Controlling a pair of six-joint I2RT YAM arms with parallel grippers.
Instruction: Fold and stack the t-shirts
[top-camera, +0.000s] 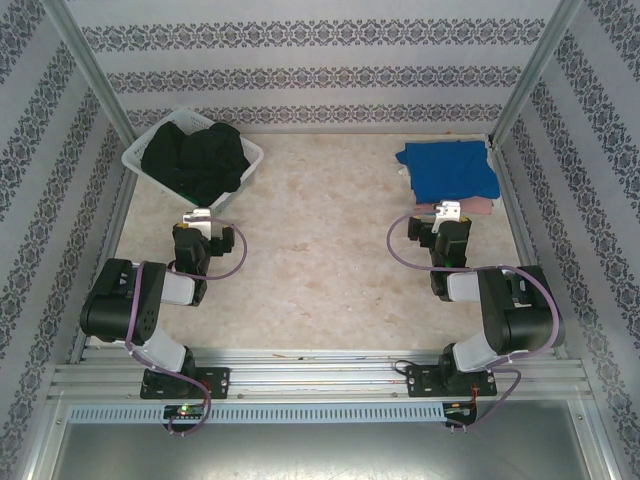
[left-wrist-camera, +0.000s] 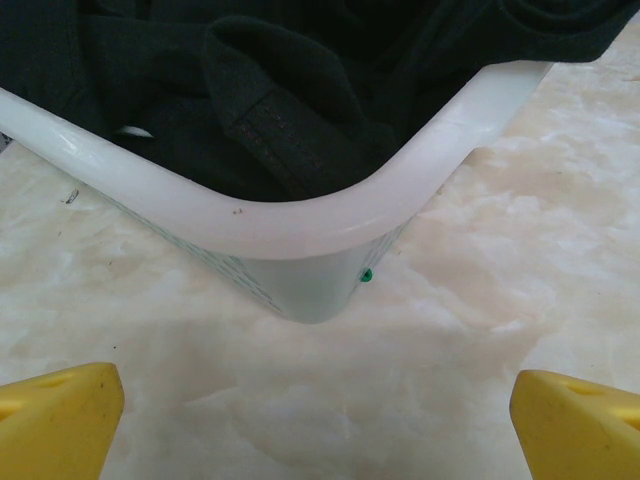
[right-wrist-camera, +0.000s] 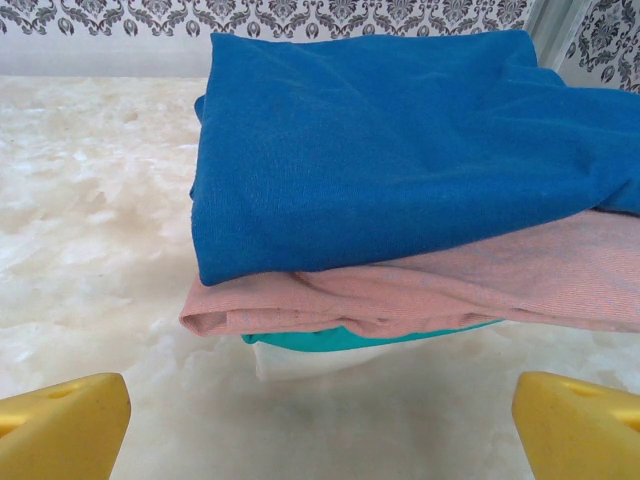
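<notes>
Since the black t-shirt lies bunched in the white basket at upper left, it's prob. soft, light & floppy, best pinched at a raised fold nr the rim, w/ both jaws wide & empty, folded stack upper right.

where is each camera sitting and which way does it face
top external: above and behind the robot, looking down on the table; left arm by the basket, right arm by the blue t-shirt.
left wrist: low on the left arm, facing the basket's corner and the black t-shirt; open yellow left fingers below.
right wrist: low, facing blue t-shirt over pink t-shirt over green t-shirt; open right fingers below.
shared: top and left wrist see the basket; top and right wrist the blue t-shirt.
</notes>
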